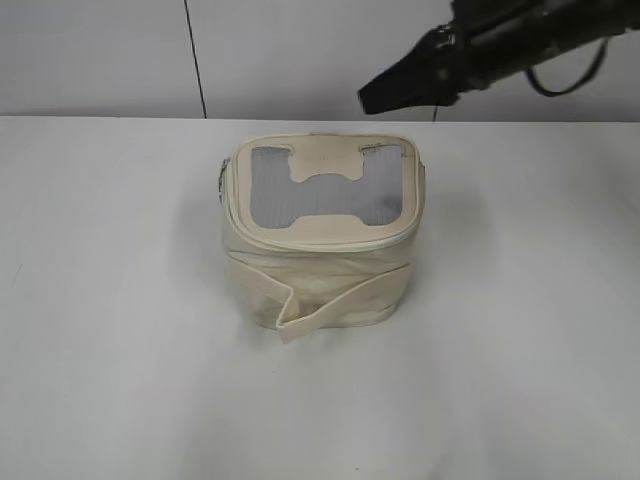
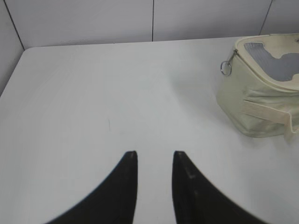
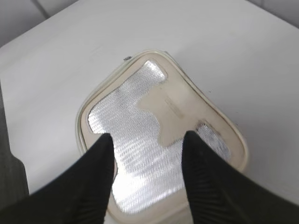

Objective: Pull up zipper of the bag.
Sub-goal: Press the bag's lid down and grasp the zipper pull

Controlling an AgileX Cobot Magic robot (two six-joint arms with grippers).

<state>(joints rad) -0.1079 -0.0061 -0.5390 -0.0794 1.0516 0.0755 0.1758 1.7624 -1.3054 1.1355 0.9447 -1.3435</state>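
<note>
The cream-white bag (image 1: 320, 240) stands mid-table, grey mesh top up, cream H-shaped patch (image 1: 325, 168) on it, strap band across the front. The zipper (image 1: 228, 205) runs round the lid rim. A silver ring pull (image 2: 226, 68) hangs at the bag's left corner in the left wrist view, where the bag (image 2: 261, 93) sits at far right. My right gripper (image 1: 375, 97) hovers above and behind the bag, open; in the right wrist view its fingers (image 3: 147, 140) frame the mesh top (image 3: 135, 135). My left gripper (image 2: 154, 155) is open and empty over bare table, left of the bag.
The white table (image 1: 110, 300) extends all round the bag. A pale wall with a dark vertical seam (image 1: 195, 60) stands behind the far edge. The table's left edge (image 2: 11, 74) shows in the left wrist view.
</note>
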